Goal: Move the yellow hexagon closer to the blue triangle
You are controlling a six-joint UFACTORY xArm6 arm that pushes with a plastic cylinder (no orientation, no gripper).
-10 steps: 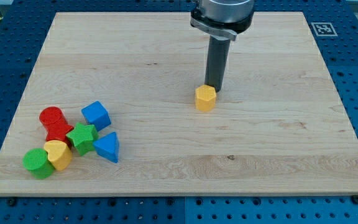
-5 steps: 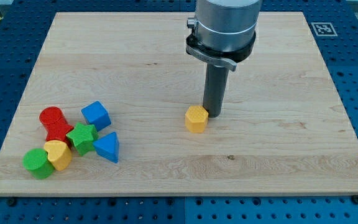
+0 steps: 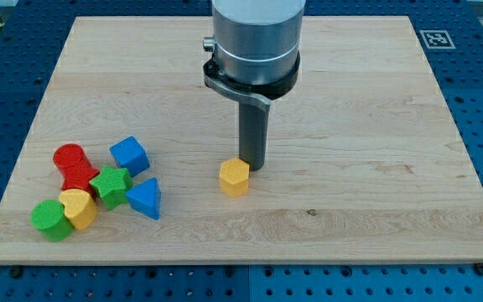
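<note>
Yellow marks the block in play: the yellow hexagon (image 3: 234,178) is seen near the middle of the wooden surface (image 3: 376,193), a little toward the view's bottom, with bare wood on every side of it. The tip (image 3: 252,170) is planted just beside it, at its upper right as viewed, touching or nearly so. That placement is judged deliberate: a push delivered from that side would send the hexagon toward the view's left and slightly downward, which is where the blue triangle (image 3: 145,199) lies. The two are well apart, so much of the task is judged to remain.

No end effector that can clench or release is fitted; the arm ends in a plain rod, so nothing is grasped and the hexagon is free, moved only by contact.

Eight blocks are counted in all. One is the lone hexagon. The other seven are clustered at the view's lower left: one blue triangle, one blue cube (image 3: 129,155), one red block (image 3: 74,164) of rounded form, another red block, one green star (image 3: 110,184), one green cylinder (image 3: 50,220), and one yellow block (image 3: 79,207) whose shape is hard to make out. By colour that gives two yellow, two blue, two green and two red. The triangle sits at the cluster's right edge, so it is the first piece reached from the hexagon's side.
</note>
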